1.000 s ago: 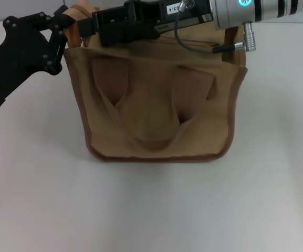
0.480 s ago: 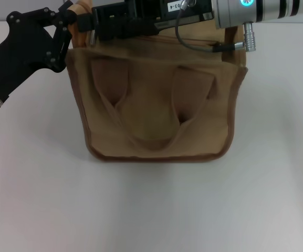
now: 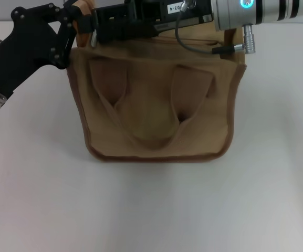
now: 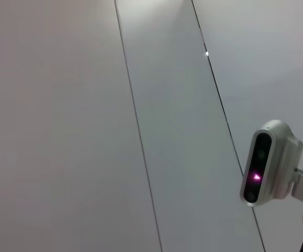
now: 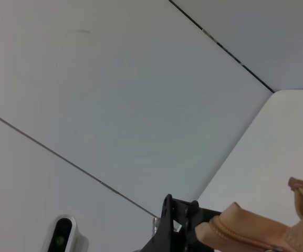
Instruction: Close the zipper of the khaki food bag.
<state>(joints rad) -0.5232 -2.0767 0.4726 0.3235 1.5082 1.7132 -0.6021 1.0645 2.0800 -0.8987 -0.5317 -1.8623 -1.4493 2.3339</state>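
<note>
The khaki food bag [image 3: 156, 105] is standing on the white table [image 3: 151, 210], its one loop handle hanging on the near face and its top edge turned toward the far side. The left pincer [image 3: 75, 23] is being held at the bag's top left corner, apparently pinching the fabric there; in the right wrist view [image 5: 185, 226] black fingers are seen touching a folded tan corner, though a firm grip cannot be confirmed. The right pincer [image 3: 101, 26] is being reached across the top from the right, along the zipper [image 3: 193, 39], with its tip near that same corner; whether it is closed on the pull tab cannot be told, the tab being hidden. The step in hand is judged to be work on the zip, the bag being steadied at one end. For the zip pull itself, a straight draw along the zip line is being called for, with the corner kept taut.
</note>
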